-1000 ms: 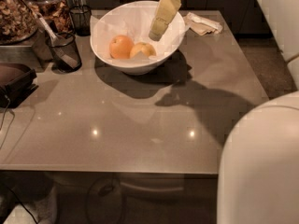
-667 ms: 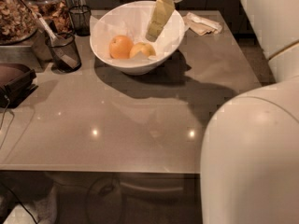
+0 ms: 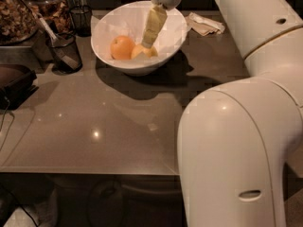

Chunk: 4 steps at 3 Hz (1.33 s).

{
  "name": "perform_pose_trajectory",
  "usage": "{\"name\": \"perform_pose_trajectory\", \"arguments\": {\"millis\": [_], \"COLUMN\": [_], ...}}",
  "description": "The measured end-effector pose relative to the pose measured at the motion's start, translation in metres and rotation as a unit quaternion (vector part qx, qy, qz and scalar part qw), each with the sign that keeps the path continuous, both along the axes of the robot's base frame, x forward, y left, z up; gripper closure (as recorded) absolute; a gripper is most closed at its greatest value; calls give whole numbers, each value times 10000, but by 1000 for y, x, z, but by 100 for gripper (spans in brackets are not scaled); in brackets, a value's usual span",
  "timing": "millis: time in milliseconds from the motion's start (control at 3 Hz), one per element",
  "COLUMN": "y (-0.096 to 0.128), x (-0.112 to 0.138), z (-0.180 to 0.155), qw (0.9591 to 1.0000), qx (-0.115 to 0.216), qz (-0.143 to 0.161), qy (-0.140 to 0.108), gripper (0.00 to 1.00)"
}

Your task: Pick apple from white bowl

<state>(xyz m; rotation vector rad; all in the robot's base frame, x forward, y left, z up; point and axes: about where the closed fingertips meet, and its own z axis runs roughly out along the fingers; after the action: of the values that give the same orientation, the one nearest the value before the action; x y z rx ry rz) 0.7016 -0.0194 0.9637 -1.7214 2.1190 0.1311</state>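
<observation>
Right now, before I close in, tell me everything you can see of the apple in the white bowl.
The apple is pale yellow, smooth-skinned and round, only partly visible. It sits low inside the white bowl, close beside the orange, apparently touching it. The gripper reaches down from above and its tip overlaps the apple's top, hiding part of it; whether it has contact I cannot tell.

No readable text, label, brand, number or sign is being shown anywhere in the view. Nothing legible is being carried by the white bowl, the apple inside it, the tabletop or the white robot arm. The end effector is being held down inside the white bowl, right at the apple, and no marking is being displayed on it.
</observation>
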Motion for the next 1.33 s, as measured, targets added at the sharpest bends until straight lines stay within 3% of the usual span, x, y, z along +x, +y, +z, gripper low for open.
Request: {"name": "perform_pose_trajectory", "arguments": {"millis": [667, 1333], "y": [14, 20], "x": [6, 11], "z": [-33, -57], "qw": [9993, 9981], "qx": [-124, -120], "qz": [31, 44], "qy": [348, 604], "gripper": [24, 24]}}
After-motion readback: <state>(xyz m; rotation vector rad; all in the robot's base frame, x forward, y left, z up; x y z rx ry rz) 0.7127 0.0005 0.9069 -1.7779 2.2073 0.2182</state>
